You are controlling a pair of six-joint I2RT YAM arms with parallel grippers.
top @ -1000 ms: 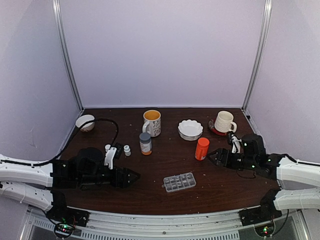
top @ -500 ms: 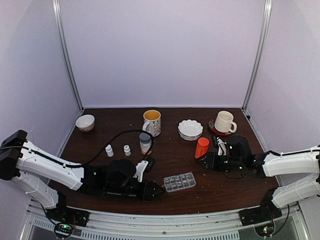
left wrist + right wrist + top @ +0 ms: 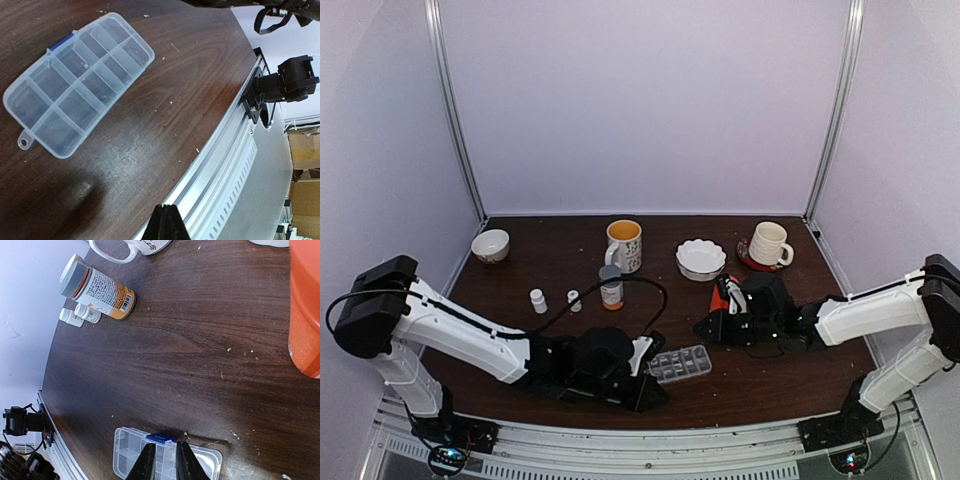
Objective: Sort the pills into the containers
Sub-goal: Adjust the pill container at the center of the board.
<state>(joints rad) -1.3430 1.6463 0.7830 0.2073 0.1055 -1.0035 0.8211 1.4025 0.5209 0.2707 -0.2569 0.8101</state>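
**Both arms closed in on the pill box; nothing sorted yet**

Table (image 3: 520, 260): dark wood, mugs, bowls and bottles along the far half, untouched.

Left arm (image 3: 470, 335): a second ago folded back at the left side. Now stretched low across the near edge toward the middle, wrist almost flat to the surface.

Right arm (image 3: 860, 315): was hanging back by the right-hand mug. Now reached inward and low, forearm nearly level, head past the orange bottle (image 3: 305, 310), which it mostly hides from above.

Pill box (image 3: 680, 363): same spot, near-centre, flat on the wood. It lies between the two arm heads. Blue clasp (image 3: 161, 437) faces the right arm. Compartments look empty, apart from one speck I can't identify.

Left gripper (image 3: 164, 209): wide a second ago, now clenched tight, fingers pressed together on nothing. It sits over the table's near rim, close to the box's near side but clear of it.

Right gripper (image 3: 165, 444): also drawn in from wide. Jaws narrowed to a slit, not quite meeting, nothing between them. Tips are aimed at the clasp edge; contact with the box can't be made out.

Pills (image 3: 228, 349): only pale specks strewn over the wood, too small to be sure of.

Reading: both arms are setting up on the box itself, probably the clasp or lid, and no pill has been picked up.
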